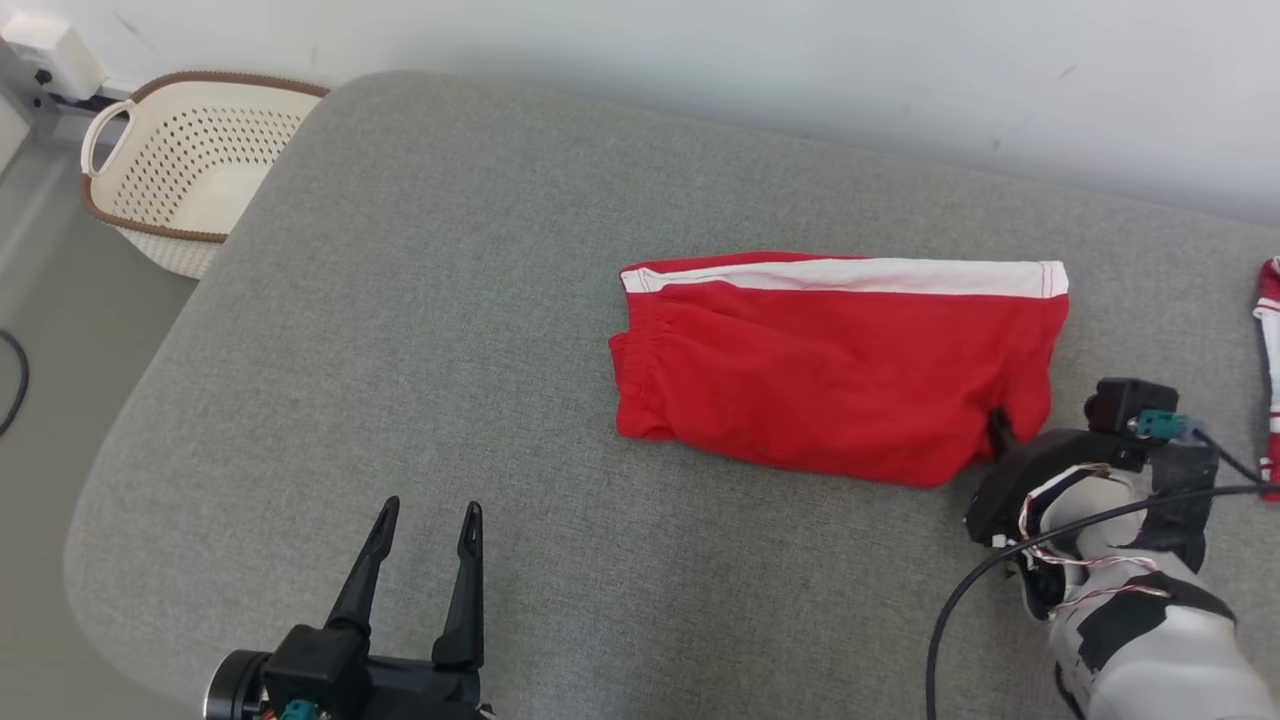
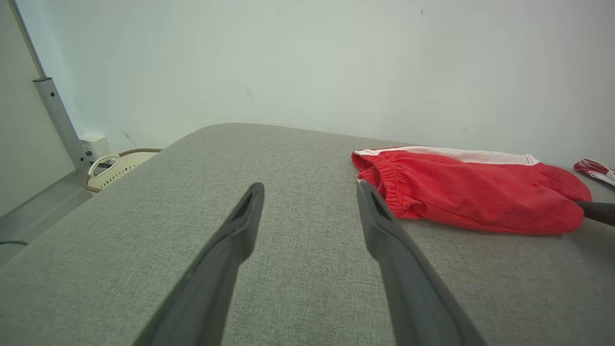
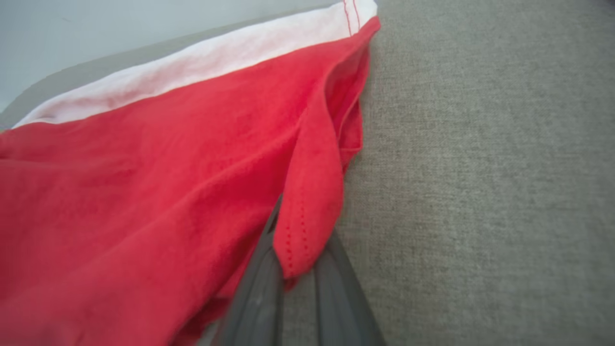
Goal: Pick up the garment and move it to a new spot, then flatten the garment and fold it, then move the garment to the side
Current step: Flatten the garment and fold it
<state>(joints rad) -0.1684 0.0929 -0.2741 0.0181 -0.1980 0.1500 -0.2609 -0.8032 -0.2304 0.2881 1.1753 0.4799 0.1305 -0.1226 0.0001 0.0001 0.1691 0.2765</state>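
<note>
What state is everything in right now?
red shorts: folded, flat on grey cushion, hem corner pinched
right gripper: shut on the shorts' hem corner
left gripper: open, holding nothing
basket: upright on floor beside cushion
second red-white garment: lying at cushion's right edge, cut off

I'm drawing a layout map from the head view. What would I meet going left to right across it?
black cable → laundry basket → left end effector → red shorts → second red-and-white garment at the right edge
</note>
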